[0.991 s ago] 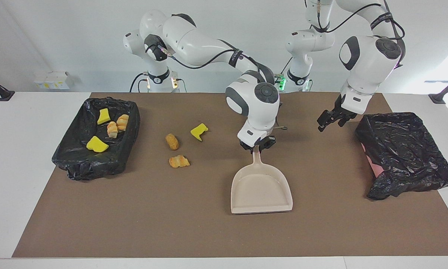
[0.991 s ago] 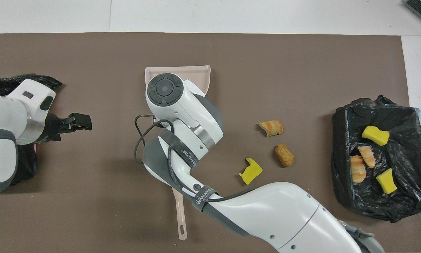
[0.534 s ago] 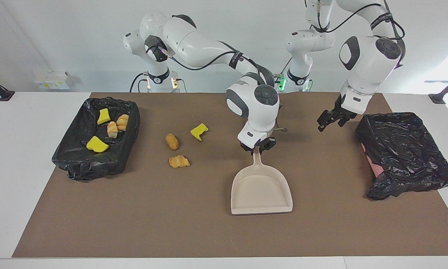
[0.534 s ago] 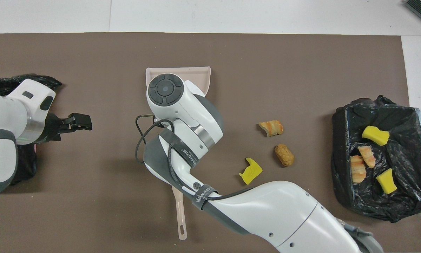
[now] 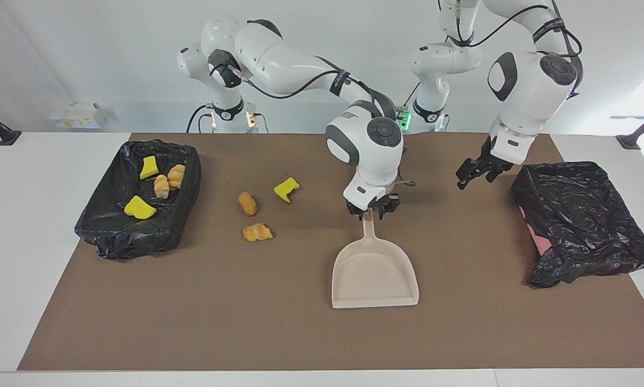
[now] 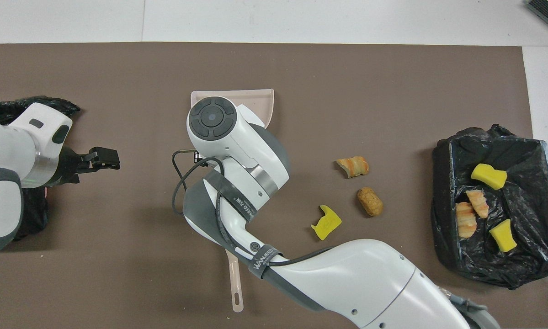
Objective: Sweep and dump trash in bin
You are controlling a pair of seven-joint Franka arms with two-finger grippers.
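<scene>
Trash comes to seven pieces: three lie loose on the brown mat, four sit in a bin. Going from the robots' end outward, the loose ones are a yellow sponge bit, then a tan lump, then an orange bread chunk. They lie between the dustpan and the bin toward the right arm's end.

That black-lined bin holds two yellow sponge pieces and two bread pieces. A second black bag-covered bin sits toward the left arm's end of the tabletop, with some pink showing under the plastic.

One beige dustpan lies flat on the mat, handle toward the robots, mouth away from them.

The right pincer is at the dustpan's handle, fingers either side of it; whether it is pinching or spread I cannot tell. The left pincer hangs over the mat beside the second bin, fingers spread, holding nothing.

The mat covers most of a white tabletop. A plain white wall stands at the robots' end.
</scene>
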